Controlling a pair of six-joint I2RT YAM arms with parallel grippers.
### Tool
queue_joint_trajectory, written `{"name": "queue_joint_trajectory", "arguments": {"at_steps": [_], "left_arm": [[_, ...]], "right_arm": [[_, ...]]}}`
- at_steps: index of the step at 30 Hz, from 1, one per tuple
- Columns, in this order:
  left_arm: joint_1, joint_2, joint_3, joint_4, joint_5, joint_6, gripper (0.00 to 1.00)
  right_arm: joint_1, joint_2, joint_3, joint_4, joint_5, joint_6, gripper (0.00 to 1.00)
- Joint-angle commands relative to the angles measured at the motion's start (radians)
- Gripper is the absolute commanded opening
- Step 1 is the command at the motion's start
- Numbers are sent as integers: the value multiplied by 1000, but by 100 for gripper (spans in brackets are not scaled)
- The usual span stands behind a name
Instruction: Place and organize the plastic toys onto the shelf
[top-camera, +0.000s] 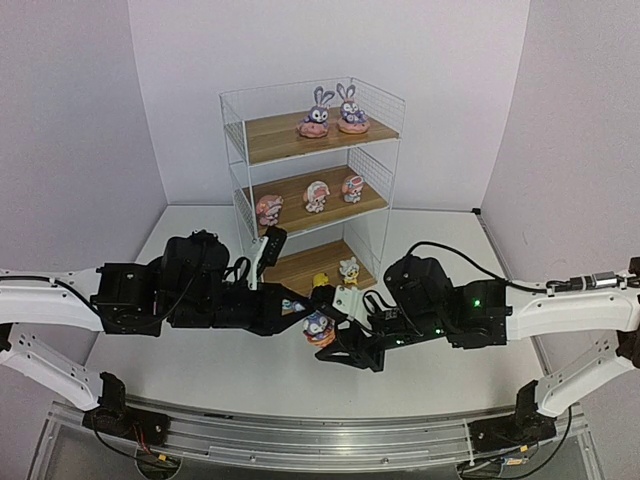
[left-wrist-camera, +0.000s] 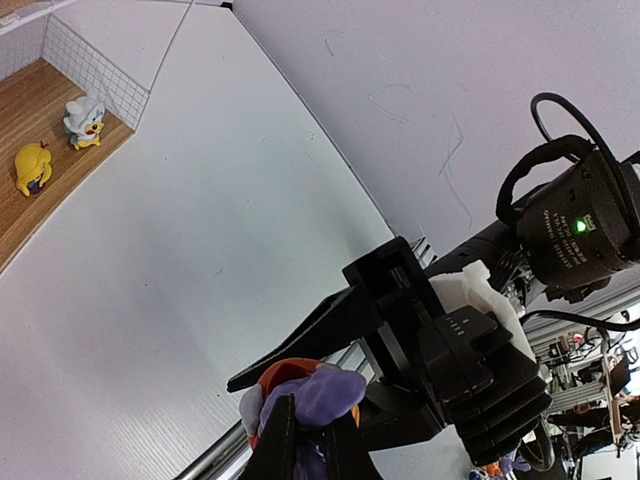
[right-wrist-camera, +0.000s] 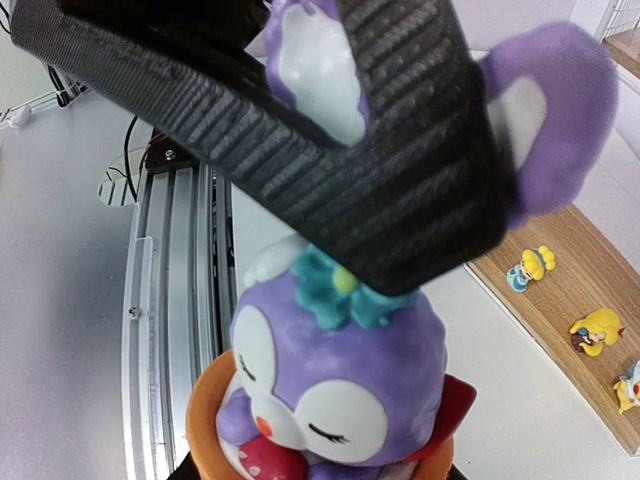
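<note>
The left pincer (left-wrist-camera: 312, 442) is clamped on the long ears of a purple bunny figurine (right-wrist-camera: 335, 370), one black ribbed finger (right-wrist-camera: 330, 150) lying across the ears. The bunny is upright, with closed eyes, a teal flower on its head and an orange-pink base, and it is held above the bench (top-camera: 200, 360), in front of the shelf (top-camera: 270, 135) and above the level of the shelf's lowest board.

The right pincer (top-camera: 335, 348) reaches in from the other side and sits low against the bunny's base. Its fingers are almost hidden behind the toy, but they are gripping it.

The shelf is a white wire rack with three wooden boards, standing at the far side of the bench against the wall.

- **Top board:** two more purple bunnies (top-camera: 314, 112) (top-camera: 351, 110) stand side by side towards the right.
- **Middle board:** three pink-white figurines (top-camera: 269, 209) (top-camera: 316, 196) (top-camera: 352, 188) stand in a row.
- **Bottom board:** three small yellow and white figurines (right-wrist-camera: 530, 265) (right-wrist-camera: 597, 330) (right-wrist-camera: 630, 385) show in the right wrist view, spaced apart. The overhead view shows only two of them.
</note>
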Motion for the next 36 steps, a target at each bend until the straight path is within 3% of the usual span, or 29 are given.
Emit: {"name": "queue_joint_trajectory", "arguments": {"at_steps": [1, 5, 6, 12, 17, 27, 36], "left_arm": [[-6, -20, 35, 72, 28, 56, 23], [-6, -32, 33, 77, 27, 70, 53], [-6, -36, 26, 83, 28, 70, 56], [-6, -87, -43, 208, -3, 85, 58], [-6, -116, -79, 273, -92, 89, 50], [-6, -36, 3, 230, -100, 152, 36], [-7, -12, 27, 235, -117, 171, 10]], "right_arm": [[1, -61, -35, 158, 23, 44, 0], [1, -84, -47, 167, 30, 53, 0], [1, -86, -49, 168, 39, 62, 0], [1, -87, -60, 205, 77, 154, 0], [0, -65, -61, 236, 62, 234, 0], [1, -48, -61, 260, 50, 251, 0], [1, -41, -55, 261, 13, 249, 0]]}}
